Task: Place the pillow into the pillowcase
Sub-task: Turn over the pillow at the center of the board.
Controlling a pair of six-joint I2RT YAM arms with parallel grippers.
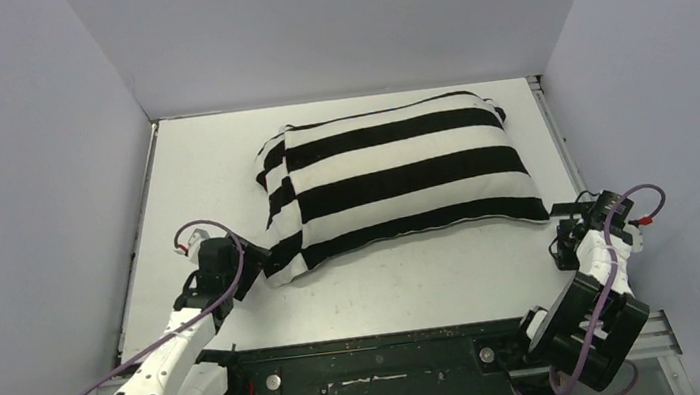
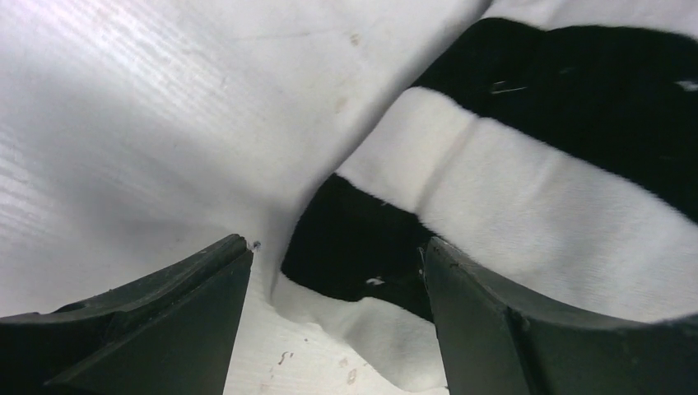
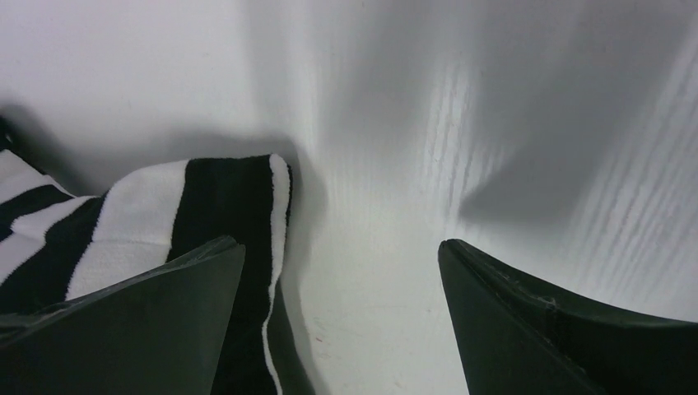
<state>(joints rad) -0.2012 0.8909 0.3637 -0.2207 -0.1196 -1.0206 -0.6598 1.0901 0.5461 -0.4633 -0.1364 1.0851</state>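
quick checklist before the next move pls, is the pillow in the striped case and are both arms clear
1. Plain off-white pillow covered: ok; the black-and-white striped fabric pillowcase is plump and no off-white cushion shows.
2. Case's left end fully pulled over: cannot tell; the fabric is folded there.
3. Left end effector open: ok, jaws wide apart.
4. Left end effector free of fabric: cannot tell; the case's near left corner lies right at its fingers.
5. Right end effector open and empty: ok; only the white table and the case's edge show between its jaws, beside the case's right corner.

Striped pillowcase (image 1: 404, 176) fills far table (image 1: 407, 286), open near strip, walls (image 1: 24, 197) flanking
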